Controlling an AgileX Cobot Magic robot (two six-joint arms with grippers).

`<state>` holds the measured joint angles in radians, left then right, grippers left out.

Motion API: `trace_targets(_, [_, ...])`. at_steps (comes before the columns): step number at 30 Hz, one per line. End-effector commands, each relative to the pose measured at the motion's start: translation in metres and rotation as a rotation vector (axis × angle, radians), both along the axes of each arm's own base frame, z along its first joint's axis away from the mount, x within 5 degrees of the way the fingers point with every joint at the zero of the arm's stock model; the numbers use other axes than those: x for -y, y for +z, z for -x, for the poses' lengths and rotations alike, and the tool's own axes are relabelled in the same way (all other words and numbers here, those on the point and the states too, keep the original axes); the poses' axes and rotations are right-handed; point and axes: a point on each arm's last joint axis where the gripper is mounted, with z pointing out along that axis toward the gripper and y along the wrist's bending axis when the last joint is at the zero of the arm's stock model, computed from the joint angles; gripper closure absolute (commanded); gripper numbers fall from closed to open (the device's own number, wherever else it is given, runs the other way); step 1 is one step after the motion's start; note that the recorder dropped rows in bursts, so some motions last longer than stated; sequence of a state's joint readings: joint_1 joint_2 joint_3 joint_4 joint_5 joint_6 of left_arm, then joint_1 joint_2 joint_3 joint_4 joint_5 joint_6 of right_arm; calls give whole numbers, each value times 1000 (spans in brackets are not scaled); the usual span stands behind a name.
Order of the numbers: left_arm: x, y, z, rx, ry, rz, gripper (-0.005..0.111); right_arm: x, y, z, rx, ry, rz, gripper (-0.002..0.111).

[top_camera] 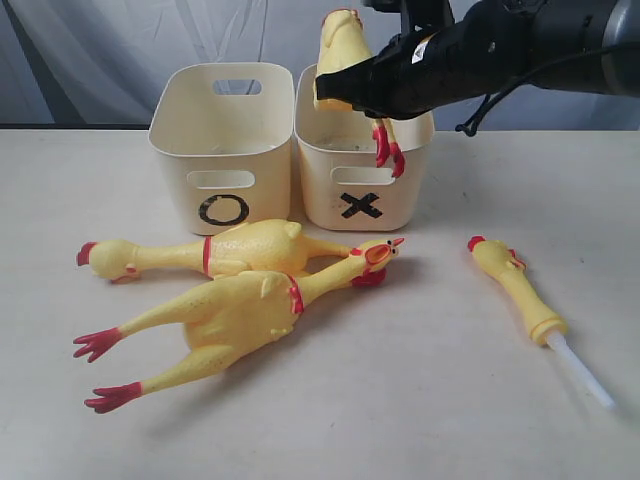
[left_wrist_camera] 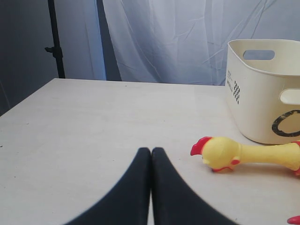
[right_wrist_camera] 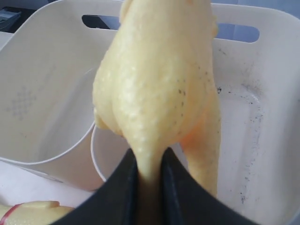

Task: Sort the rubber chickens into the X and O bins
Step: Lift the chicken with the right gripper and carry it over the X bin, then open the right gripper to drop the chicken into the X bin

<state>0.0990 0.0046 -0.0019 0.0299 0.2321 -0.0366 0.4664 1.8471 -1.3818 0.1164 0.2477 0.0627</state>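
Right gripper (top_camera: 338, 98) is clamped hard on the held chicken (top_camera: 340, 45), narrow part pinched between the pads. The bird hangs directly over the X bin (top_camera: 400, 205), long axis roughly upright, head up, red feet dangling at the front rim. I can't tell whether they hang inside or outside it. I judge the release is straight down. Left gripper (left_wrist_camera: 151, 159) has fingers pressed together, empty, well above the table (left_wrist_camera: 93, 131) beside a long chicken (left_wrist_camera: 225, 153).
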Motion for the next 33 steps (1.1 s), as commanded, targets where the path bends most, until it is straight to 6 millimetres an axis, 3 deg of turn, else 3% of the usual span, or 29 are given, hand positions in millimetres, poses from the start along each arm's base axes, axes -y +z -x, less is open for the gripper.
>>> trace_targets(1, [0, 0, 0, 10, 1, 3, 107, 7, 9, -7, 53, -26, -23, 99])
trace_targets(5, [0, 0, 0, 10, 1, 3, 107, 24, 8, -14, 46, -71, -26, 78])
trace_targets(10, [0, 0, 0, 10, 1, 3, 107, 33, 8, -17, 33, -105, -40, 67])
trace_targets(25, [0, 0, 0, 10, 1, 3, 107, 34, 14, -10, -10, -101, -34, 67])
trace_targets(33, [0, 0, 0, 10, 1, 3, 107, 49, 54, 17, 12, -50, 98, 67])
